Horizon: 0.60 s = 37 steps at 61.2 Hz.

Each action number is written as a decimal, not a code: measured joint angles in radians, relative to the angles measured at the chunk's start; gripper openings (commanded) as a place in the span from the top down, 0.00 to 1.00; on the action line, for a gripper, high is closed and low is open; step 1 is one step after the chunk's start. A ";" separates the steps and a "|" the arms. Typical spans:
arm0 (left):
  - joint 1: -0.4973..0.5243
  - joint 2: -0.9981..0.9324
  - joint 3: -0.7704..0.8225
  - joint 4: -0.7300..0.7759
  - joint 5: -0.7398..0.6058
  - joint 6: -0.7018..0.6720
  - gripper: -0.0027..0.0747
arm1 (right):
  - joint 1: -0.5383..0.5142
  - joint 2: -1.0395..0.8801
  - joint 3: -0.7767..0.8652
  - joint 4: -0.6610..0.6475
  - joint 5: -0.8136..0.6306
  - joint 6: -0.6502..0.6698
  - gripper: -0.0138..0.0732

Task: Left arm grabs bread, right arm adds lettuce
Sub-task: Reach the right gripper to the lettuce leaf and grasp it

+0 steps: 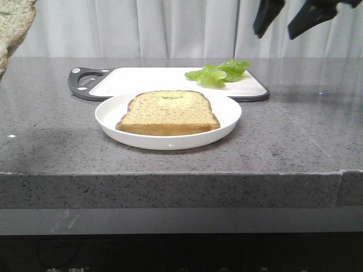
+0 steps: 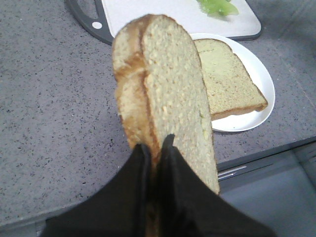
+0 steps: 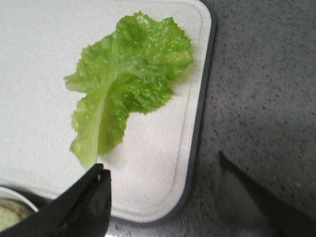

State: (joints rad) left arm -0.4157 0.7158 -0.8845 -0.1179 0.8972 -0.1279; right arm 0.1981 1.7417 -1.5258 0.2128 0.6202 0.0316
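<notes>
The left gripper (image 2: 154,148) is clamped on the bread (image 2: 165,94): in the left wrist view its two black fingers (image 2: 138,168) pinch the lower edge of the thick slice, which stands on edge and fills the middle of the frame, golden crust to the left and pale speckled face to the right. In the front view only a corner of that held slice (image 1: 14,28) shows at the upper left edge of the frame, raised above the grey counter (image 1: 295,141), and the gripper itself is out of that frame. The right gripper (image 1: 295,20) hangs at the upper right of the front view with its jaws spread wide; in the right wrist view one finger (image 3: 81,207) sits at the lower left and the other at the lower right, well apart and holding nothing. The lettuce (image 3: 128,79) lies flat on the white cutting board (image 3: 39,59), its pale stem end just above the lower-left finger in that frame, not touching it. In the front view the lettuce (image 1: 218,72) rests near the right end of the cutting board (image 1: 147,76), below and to the left of the right gripper. In front of the board stands a white plate (image 1: 224,122), carrying a thinner slice (image 1: 168,111) with a faint green smear on top. In the left wrist view that plate (image 2: 261,79) and its slice (image 2: 227,76) appear at the right, behind the held bread
</notes>
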 measured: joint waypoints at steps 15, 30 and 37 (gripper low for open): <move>0.000 0.000 0.000 0.000 0.000 0.000 0.99 | -0.046 0.222 -0.244 0.101 0.075 0.000 0.30; 0.000 0.000 0.000 0.000 -0.002 0.000 0.99 | -0.054 0.390 -0.427 0.159 0.139 0.000 0.30; 0.000 0.000 0.000 0.000 -0.002 0.000 0.99 | -0.054 0.435 -0.474 0.203 0.155 -0.007 0.30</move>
State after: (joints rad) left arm -0.4157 0.7158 -0.8845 -0.1179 0.8956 -0.1279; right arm 0.1441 2.1767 -1.9999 0.4161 0.7749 0.0251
